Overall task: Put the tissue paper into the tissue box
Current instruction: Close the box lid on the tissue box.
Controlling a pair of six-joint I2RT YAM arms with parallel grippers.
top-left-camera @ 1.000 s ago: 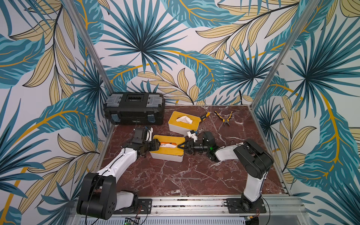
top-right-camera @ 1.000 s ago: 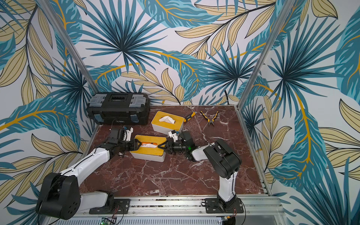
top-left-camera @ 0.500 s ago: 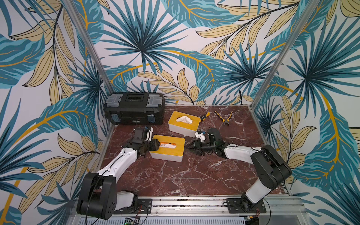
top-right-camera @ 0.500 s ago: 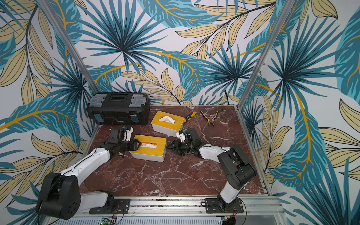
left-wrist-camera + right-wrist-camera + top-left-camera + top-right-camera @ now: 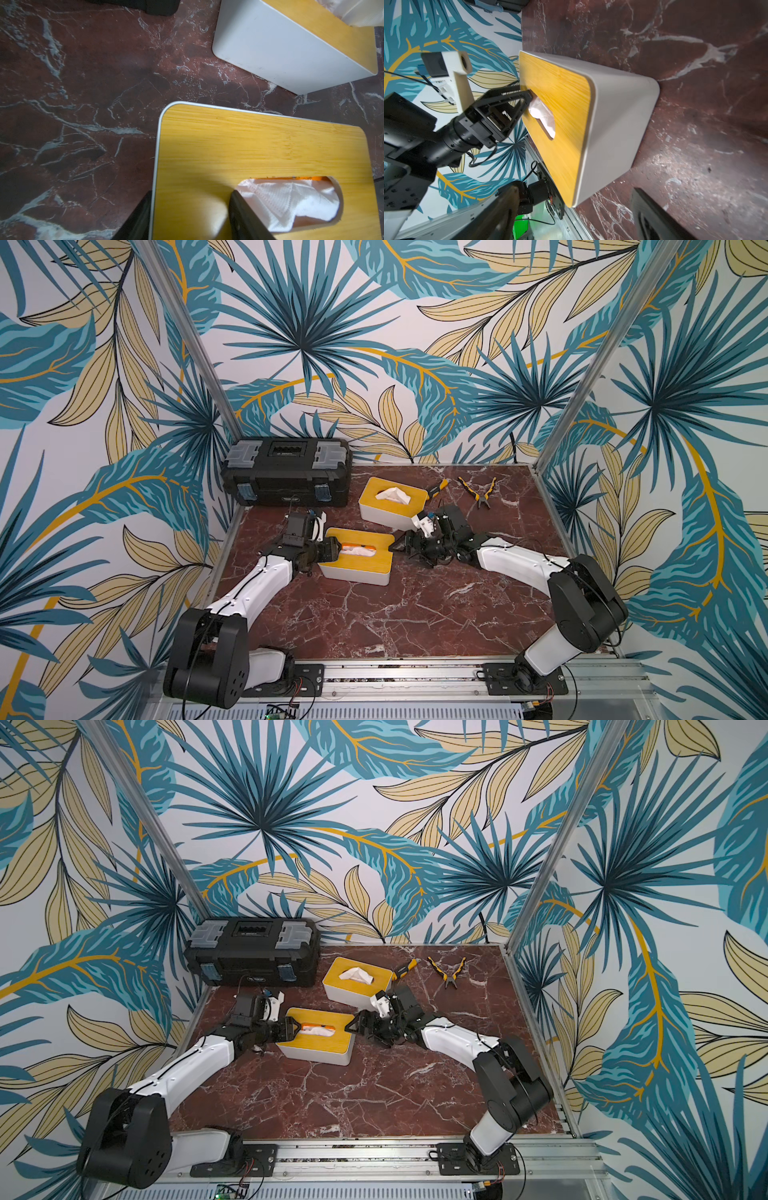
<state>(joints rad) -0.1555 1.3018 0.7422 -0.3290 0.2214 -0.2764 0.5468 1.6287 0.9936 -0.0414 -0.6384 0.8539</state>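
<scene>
Crumpled white embossed tissue paper lies sunk in the slot of the yellow-topped tissue box, midway across the marble table. The left gripper clamps that box's end. The right gripper, jaws wide apart and empty, sits just beside the opposite end.

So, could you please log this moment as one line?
left gripper: astride near tissue box end | right gripper: open, beside box | tissue: inside slot
</scene>
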